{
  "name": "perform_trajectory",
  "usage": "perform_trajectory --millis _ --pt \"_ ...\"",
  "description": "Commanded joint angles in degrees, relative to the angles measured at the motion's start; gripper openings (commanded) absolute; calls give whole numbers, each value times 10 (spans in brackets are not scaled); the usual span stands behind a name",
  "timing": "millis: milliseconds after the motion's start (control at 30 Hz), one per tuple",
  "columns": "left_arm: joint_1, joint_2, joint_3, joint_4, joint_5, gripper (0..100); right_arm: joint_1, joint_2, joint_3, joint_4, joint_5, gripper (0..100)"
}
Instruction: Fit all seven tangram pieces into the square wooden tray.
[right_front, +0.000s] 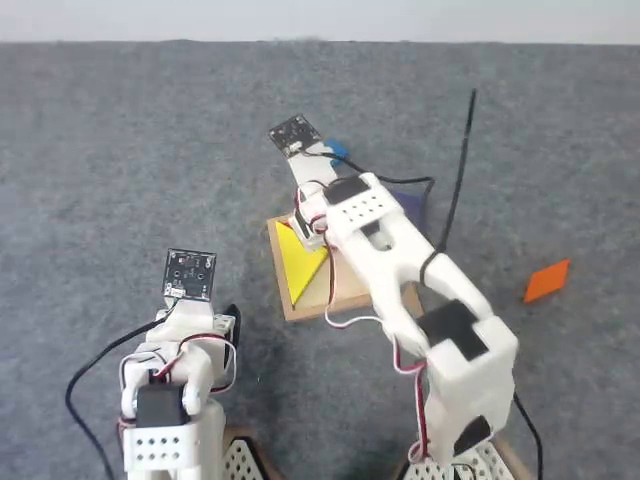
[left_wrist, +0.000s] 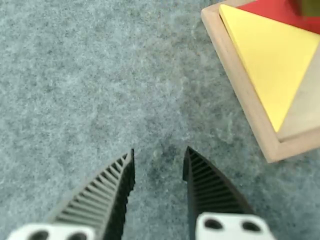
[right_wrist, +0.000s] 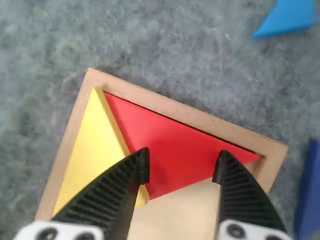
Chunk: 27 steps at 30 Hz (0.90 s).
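The grey carpeted bench (right_front: 120, 150) carries everything. The right arm reaches out from the near edge over the square wooden tray (right_front: 300, 305), which lies near the middle of the bench, while the left arm stays folded close to its base, well short of the tray.

The tray is pale wood with a raised rim. Inside it, a large yellow triangle (right_wrist: 90, 150) fills one side and a large red triangle (right_wrist: 175, 140) lies against it along a shared edge, the red one flat and the yellow one standing proud of it. The remaining floor of the tray is bare wood (right_wrist: 180, 212).

The high view shows the yellow triangle and the bare wood, with the arm covering the red one; the right wrist view gives the red piece plainly. The right gripper (right_wrist: 181, 162) hangs over the tray with its fingers spread apart and nothing between them, above the red triangle's point. The left gripper (left_wrist: 159, 157) is also spread apart and holds nothing, over bare carpet just beside a tray corner.

Loose on the carpet lie a small orange piece (right_front: 547, 280), well apart to the right, a light blue piece (right_wrist: 295, 17) beyond the tray, and a dark blue piece (right_wrist: 307, 200) beside the tray.
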Motion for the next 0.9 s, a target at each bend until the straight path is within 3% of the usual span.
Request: perform_trajectory --millis 0,267,467,867 --pt "2 -16 -5 5 -4 153 1 -2 -43 15 -4 217" --pt "2 -16 -5 5 -4 153 -38 -3 1 36 21 217" --pt "2 -16 -5 5 -4 153 -28 -17 5 36 21 217" --pt "2 -16 -5 5 -4 153 142 -321 120 133 25 217"
